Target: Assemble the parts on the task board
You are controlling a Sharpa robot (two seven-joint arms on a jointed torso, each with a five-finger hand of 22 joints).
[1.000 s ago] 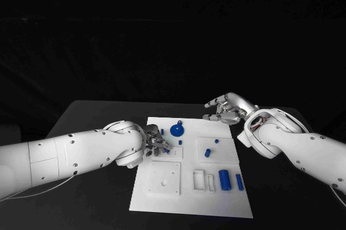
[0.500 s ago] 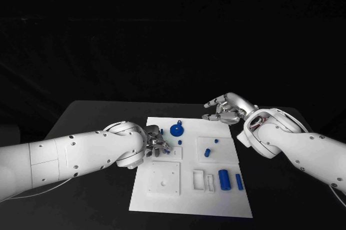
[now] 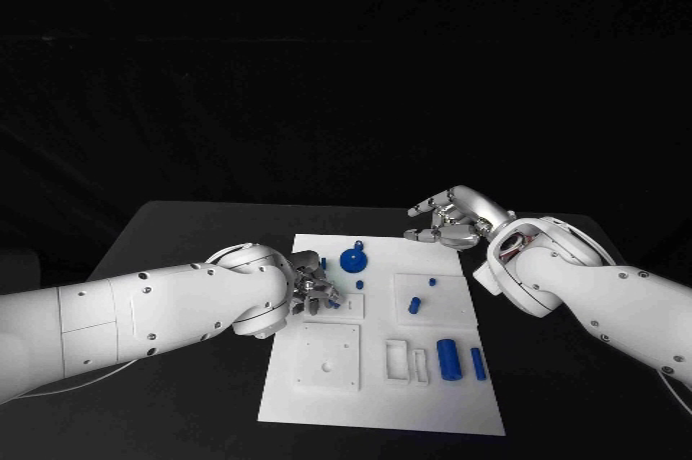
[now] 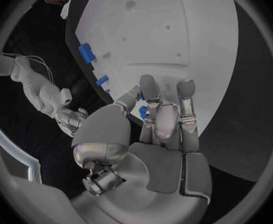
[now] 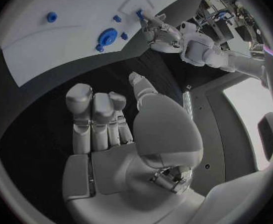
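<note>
The white task board (image 3: 382, 380) lies in the middle of the table. On it are a blue disc with a knob (image 3: 353, 260), a short blue peg (image 3: 415, 305) and two blue cylinders (image 3: 450, 360) side by side at its right edge. My left hand (image 3: 309, 286) is at the board's left edge, fingers curled low over it. It pinches a small blue part (image 4: 141, 112) between thumb and fingers. My right hand (image 3: 456, 220) hovers above the board's far right corner, holding nothing, its thumb apart from the fingers (image 5: 94, 119).
The board has a square raised plate (image 3: 329, 358) and narrow slots (image 3: 398, 360) in its near half. The black table (image 3: 188, 230) surrounds the board on all sides. The right wrist view shows the disc (image 5: 108, 36) and my left hand (image 5: 158, 32) beyond it.
</note>
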